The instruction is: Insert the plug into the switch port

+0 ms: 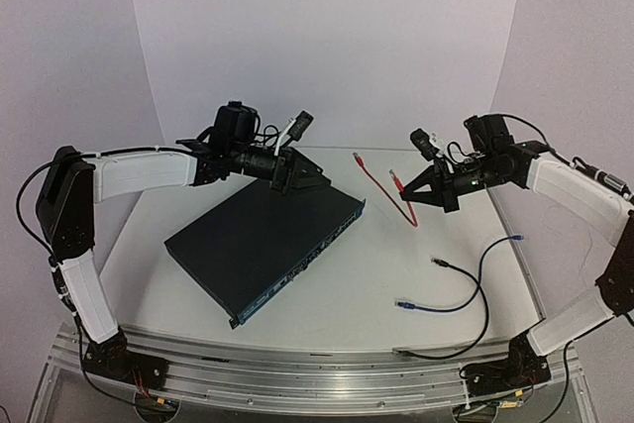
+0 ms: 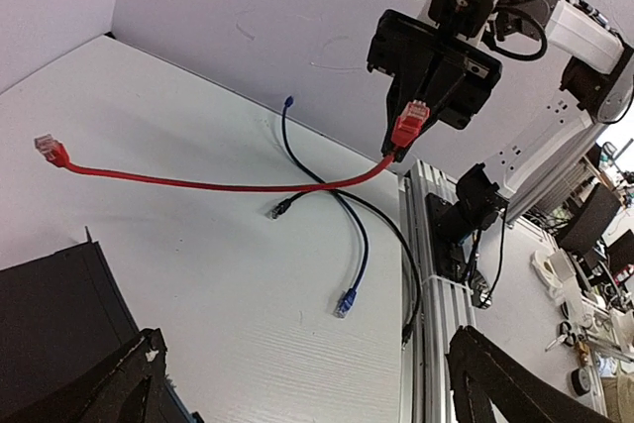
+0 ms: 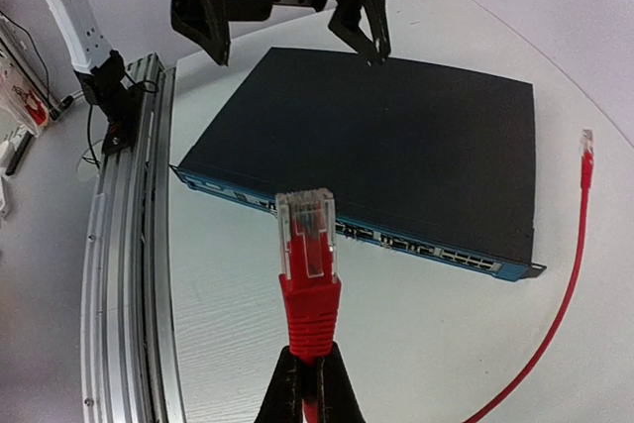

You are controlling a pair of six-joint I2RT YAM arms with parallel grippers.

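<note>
1. The switch (image 1: 263, 245), a flat rectangular dark navy metal box, lies on the white surface (image 1: 416, 284). Its long axis runs diagonally from near left to far right, and its thin socket face looks toward the right arm.
2. The plug (image 3: 307, 235), clear ribbed plastic on a red rubber boot, is in the air to the right of the switch and apart from it. Its nose points away from the fingers toward that socket face.
3. We see the right gripper (image 3: 307, 388) clenched on the boot just behind the plug.
4. The left gripper (image 1: 305, 183) hangs with its jaws spread wide, grasping nothing, over the switch's far edge.
5. The right wrist view shows us the row of sockets. The left wrist view shows the thin red cable (image 2: 198, 183) hanging above the surface past a blue cable (image 2: 359, 245) and a black cable (image 2: 396, 235).
</note>
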